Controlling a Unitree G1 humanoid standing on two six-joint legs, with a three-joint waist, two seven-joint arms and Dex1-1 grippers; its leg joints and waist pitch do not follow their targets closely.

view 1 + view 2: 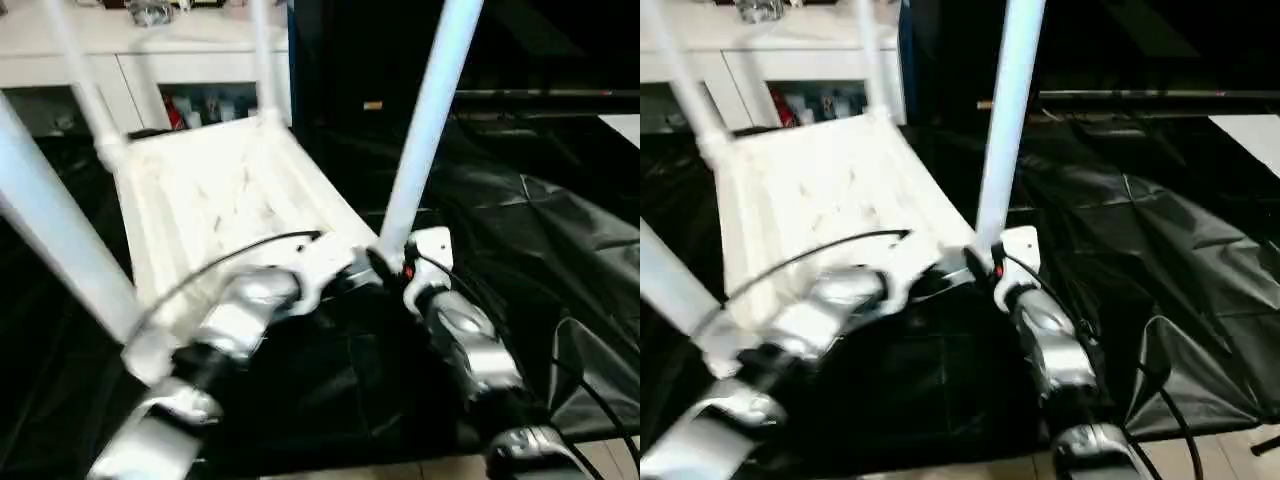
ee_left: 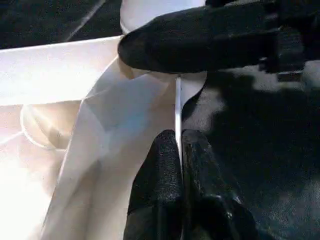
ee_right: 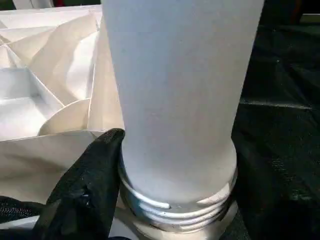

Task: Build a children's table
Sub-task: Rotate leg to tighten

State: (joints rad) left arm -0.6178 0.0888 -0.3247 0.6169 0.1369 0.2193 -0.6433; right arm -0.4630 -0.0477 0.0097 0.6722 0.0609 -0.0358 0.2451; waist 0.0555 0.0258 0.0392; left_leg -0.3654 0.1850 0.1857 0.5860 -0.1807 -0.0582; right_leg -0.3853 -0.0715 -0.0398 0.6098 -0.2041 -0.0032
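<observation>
Strongly contrasted throughout: glare on the white ribbed underside of the table top (image 1: pixel 225 195), detail washed out there. Deep black across the draped cloth (image 1: pixel 540 260), folds picked out only by soft sheen from overhead. Motion blur on the silver forearms (image 1: pixel 210 350) and near legs (image 1: pixel 50 225). Soft, out of focus on the close leg (image 3: pixel 180 90).

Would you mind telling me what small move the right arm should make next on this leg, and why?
Probably keep twisting the leg further into its corner socket: the thread rings at its base are exposed above the tabletop, so it looks not fully seated. The right end effector sits at the leg's base, and the left end effector pinches the tabletop's edge, bracing it.
</observation>
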